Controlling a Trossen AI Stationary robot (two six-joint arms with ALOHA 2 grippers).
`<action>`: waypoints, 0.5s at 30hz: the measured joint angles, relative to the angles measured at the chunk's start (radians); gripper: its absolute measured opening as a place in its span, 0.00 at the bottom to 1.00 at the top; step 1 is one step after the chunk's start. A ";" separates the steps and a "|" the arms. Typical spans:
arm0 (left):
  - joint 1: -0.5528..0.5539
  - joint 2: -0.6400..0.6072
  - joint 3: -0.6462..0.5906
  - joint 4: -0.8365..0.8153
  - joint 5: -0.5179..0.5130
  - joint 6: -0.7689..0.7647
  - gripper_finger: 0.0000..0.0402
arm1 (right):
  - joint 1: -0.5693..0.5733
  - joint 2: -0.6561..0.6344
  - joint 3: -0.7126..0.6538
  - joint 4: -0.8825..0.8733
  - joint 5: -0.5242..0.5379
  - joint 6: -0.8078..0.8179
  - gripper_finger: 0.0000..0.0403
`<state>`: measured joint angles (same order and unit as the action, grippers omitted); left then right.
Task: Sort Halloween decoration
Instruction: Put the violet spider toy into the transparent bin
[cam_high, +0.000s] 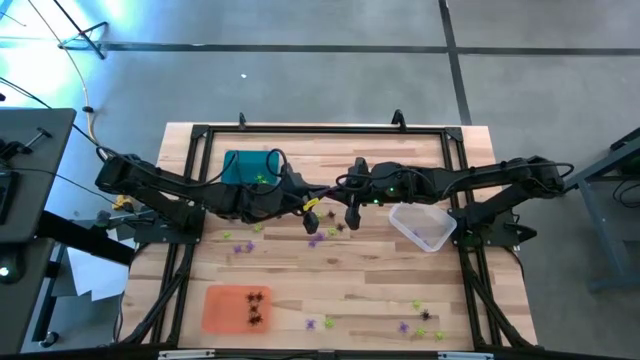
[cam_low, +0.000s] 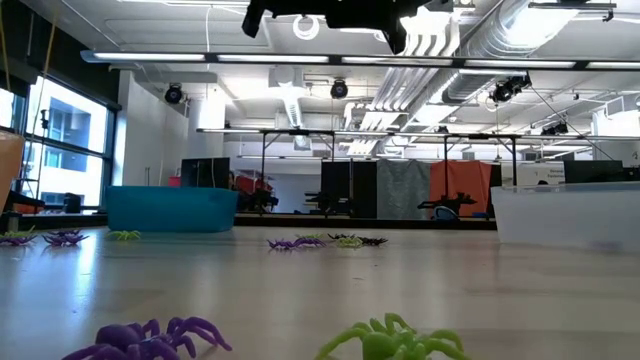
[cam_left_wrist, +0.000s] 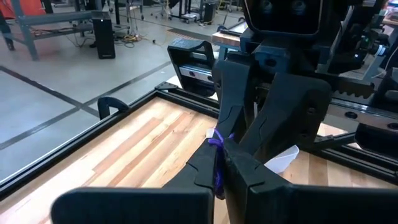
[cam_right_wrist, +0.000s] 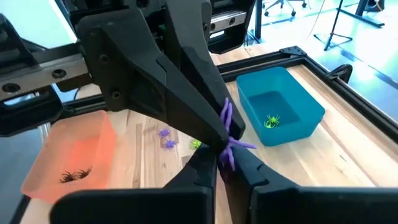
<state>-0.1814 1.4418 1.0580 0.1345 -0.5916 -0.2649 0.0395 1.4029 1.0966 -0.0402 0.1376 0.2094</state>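
Note:
A purple spider piece of the Halloween decoration (cam_right_wrist: 229, 132) hangs high above the table's middle, between my two grippers, which meet tip to tip. My left gripper (cam_left_wrist: 221, 157) comes from the table's left and is shut on it. My right gripper (cam_right_wrist: 222, 163) comes from the right and is shut on it too. Other purple, yellow-green and black spiders (cam_high: 322, 236) lie loose on the wood. A teal tray (cam_high: 248, 168) holds a yellow-green spider (cam_right_wrist: 272, 120). An orange tray (cam_high: 225, 308) holds black ones. My left gripper pinches the purple spider (cam_left_wrist: 216, 148) between its two fingertips, coming nearly level from the table's left. A purple strand runs down the seam between the fingers. The piece is lifted clear of the table. My right gripper pinches the same spider between its fingertips, coming nearly level from the table's right, opposite the left fingers (cam_right_wrist: 186, 106). Purple legs (cam_right_wrist: 244, 145) stick out sideways from the hold. The piece is clear of the table.
A clear tray (cam_high: 432, 238) stands right of centre, under the right arm. A black frame (cam_high: 330, 129) runs around the table's edges. More spiders lie near the front right corner (cam_high: 420, 318).

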 joint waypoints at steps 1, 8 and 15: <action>-0.001 0.000 0.000 0.000 0.000 0.000 0.00 | 0.000 0.000 0.000 0.000 0.001 0.000 0.01; -0.002 0.000 0.000 -0.001 0.019 0.086 0.08 | 0.000 0.000 0.000 -0.002 0.003 0.000 0.01; -0.001 -0.005 0.000 -0.012 0.041 0.161 0.17 | 0.000 -0.002 0.000 -0.028 0.000 0.016 0.00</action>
<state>-0.1825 1.4365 1.0580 0.1220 -0.5504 -0.1037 0.0399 1.4005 1.0966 -0.0685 0.1375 0.2257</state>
